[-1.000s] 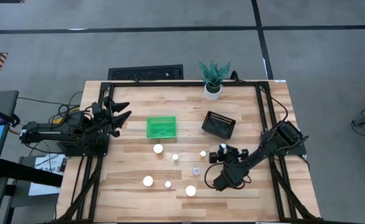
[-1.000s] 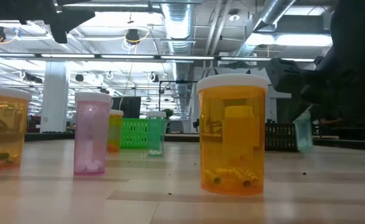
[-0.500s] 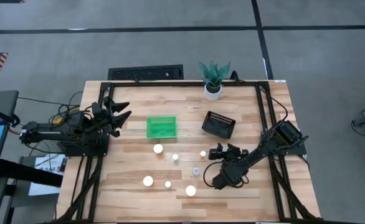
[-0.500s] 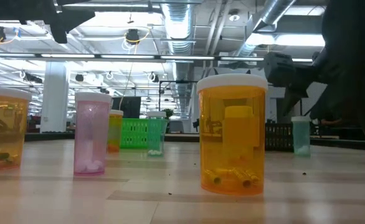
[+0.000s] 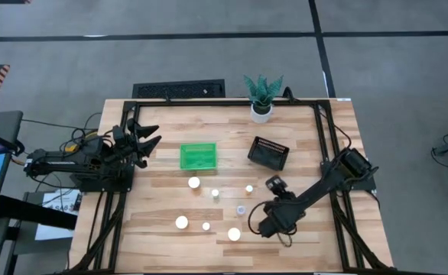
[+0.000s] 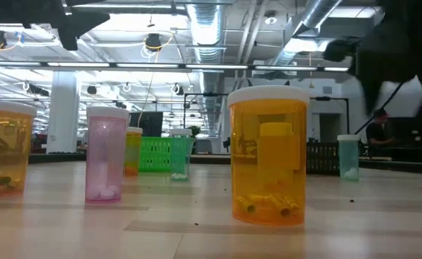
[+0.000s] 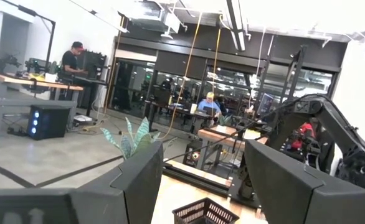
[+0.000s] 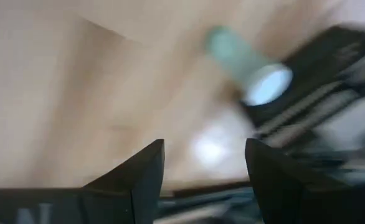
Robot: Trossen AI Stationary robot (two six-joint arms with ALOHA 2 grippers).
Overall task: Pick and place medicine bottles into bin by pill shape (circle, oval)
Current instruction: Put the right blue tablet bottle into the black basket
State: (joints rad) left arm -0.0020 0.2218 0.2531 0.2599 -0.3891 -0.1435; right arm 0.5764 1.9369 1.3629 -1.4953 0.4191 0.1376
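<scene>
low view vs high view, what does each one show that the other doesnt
Only the low view shows the bottles' colours and contents: the orange bottle with pills at its bottom, a pink bottle, and the room's ceiling lights. Only the high view shows the whole layout: the left gripper open at the table's left edge, the right gripper raised near the black bin, and the potted plant. Both show the green bin and the black bin.

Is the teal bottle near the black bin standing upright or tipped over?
Upright. In the low view the teal bottle stands on its base with its white cap on top, in front of the black bin; the right tool is open and empty.
</scene>
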